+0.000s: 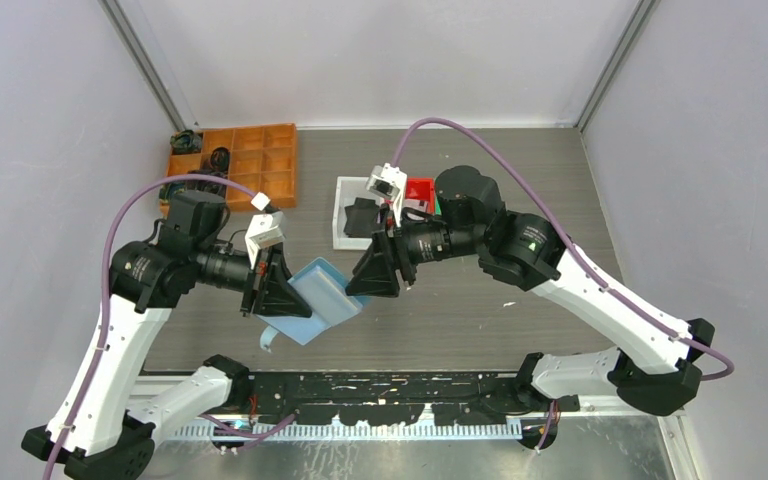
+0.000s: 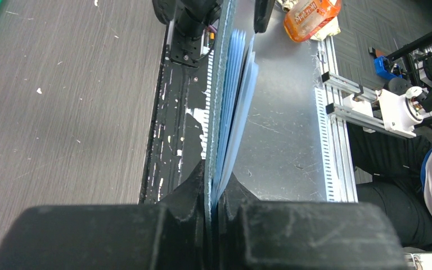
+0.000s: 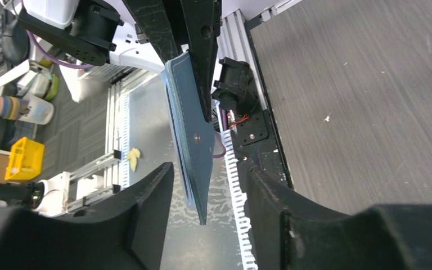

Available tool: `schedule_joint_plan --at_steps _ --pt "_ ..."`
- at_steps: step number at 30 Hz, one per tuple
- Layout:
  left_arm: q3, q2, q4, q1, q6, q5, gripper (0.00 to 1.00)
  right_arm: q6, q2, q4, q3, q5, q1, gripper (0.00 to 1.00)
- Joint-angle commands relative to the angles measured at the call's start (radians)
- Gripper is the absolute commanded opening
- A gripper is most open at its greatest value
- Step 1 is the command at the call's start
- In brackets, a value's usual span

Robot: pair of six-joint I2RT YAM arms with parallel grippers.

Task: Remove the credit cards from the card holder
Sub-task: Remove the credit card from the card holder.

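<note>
Teal-blue card holder [image 1: 322,300] is up off the table, hanging on the near side of the white bin [image 1: 343,240] and a bit toward the left arm's side of it. My left gripper [image 1: 272,288] is clamped hard on one end. In the left wrist view the fingers [image 2: 191,191] pinch one edge and the paler inner layers fan away from them. The bit that matters: the holder's long axis runs from the left gripper across toward the right gripper [image 1: 375,272], which sits on the near side of that same bin, right at the holder's free end. From the right wrist view the holder is edge-on, its free end poking in between my right fingers [image 3: 157,191] with a gap on both sides, so those jaws are released and gripping nothing. Honestly I can't tell the credit cards from the pocket flaps in that pale stack, it's too thin edge-on. My guess is the pull has to go straight along that long axis, away from the left gripper, and the right arm is the only one free to do it. Risk as I see it: closing on the outer cover instead of a card.
</note>
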State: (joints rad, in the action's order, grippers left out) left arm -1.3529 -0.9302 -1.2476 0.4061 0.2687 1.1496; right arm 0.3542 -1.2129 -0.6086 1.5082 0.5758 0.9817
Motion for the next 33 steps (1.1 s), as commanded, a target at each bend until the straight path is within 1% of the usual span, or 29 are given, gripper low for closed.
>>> schedule_joint_plan --at_steps 1,2,5,6,10,12,14,17,18,19,20,21,22,24,25,28,31,33 --pt "-0.038 0.004 0.025 0.003 -0.008 0.044 0.00 0.039 0.000 0.120 -0.005 0.066 0.002 0.50" --pt "-0.039 0.004 0.026 0.003 -0.010 0.046 0.00 0.046 -0.003 0.127 -0.006 0.067 0.003 0.47" --pt "-0.039 0.004 0.029 0.003 -0.012 0.047 0.00 0.051 -0.014 0.131 -0.006 0.072 0.003 0.44" --pt "-0.039 0.003 0.029 0.004 -0.012 0.046 0.00 0.052 -0.020 0.133 -0.008 0.075 0.003 0.44" --pt "-0.037 0.004 0.030 0.003 -0.014 0.046 0.00 0.057 -0.027 0.143 -0.014 0.099 0.003 0.50" --pt "-0.037 0.004 0.029 0.004 -0.013 0.047 0.00 0.059 -0.024 0.150 -0.018 0.102 0.003 0.50" --pt "-0.036 0.004 0.031 0.003 -0.013 0.048 0.00 0.060 -0.025 0.154 -0.019 0.109 0.003 0.49" --pt "-0.038 0.007 0.031 0.003 -0.013 0.051 0.00 0.058 -0.027 0.158 -0.017 0.112 0.003 0.34" --pt "-0.040 0.006 0.031 0.003 -0.013 0.054 0.00 0.060 -0.028 0.160 -0.017 0.113 0.003 0.26" --pt "-0.042 0.006 0.031 0.004 -0.014 0.056 0.00 0.061 -0.028 0.160 -0.016 0.113 0.003 0.21" --pt "-0.046 0.007 0.032 0.004 -0.013 0.057 0.00 0.061 -0.028 0.157 -0.014 0.108 0.003 0.16" --pt "-0.049 0.008 0.033 0.004 -0.013 0.058 0.00 0.060 -0.032 0.152 -0.011 0.103 0.002 0.13" --pt "-0.052 0.006 0.034 0.004 -0.014 0.058 0.00 0.058 -0.036 0.141 -0.005 0.098 0.002 0.13" --pt "-0.059 0.002 0.033 0.003 -0.015 0.060 0.00 0.053 -0.045 0.123 0.002 0.090 0.003 0.22" --pt "-0.061 0.002 0.033 0.003 -0.015 0.060 0.00 0.050 -0.047 0.116 0.002 0.081 0.002 0.24" --pt "-0.068 -0.001 0.038 0.004 -0.021 0.062 0.00 0.048 -0.053 0.106 0.000 0.049 0.004 0.25" --pt "-0.072 -0.002 0.058 0.003 -0.043 0.068 0.00 0.028 -0.064 0.080 0.007 0.002 0.014 0.29" --pt "-0.077 -0.004 0.064 0.003 -0.051 0.073 0.00 0.019 -0.064 0.080 0.002 -0.003 0.015 0.29"
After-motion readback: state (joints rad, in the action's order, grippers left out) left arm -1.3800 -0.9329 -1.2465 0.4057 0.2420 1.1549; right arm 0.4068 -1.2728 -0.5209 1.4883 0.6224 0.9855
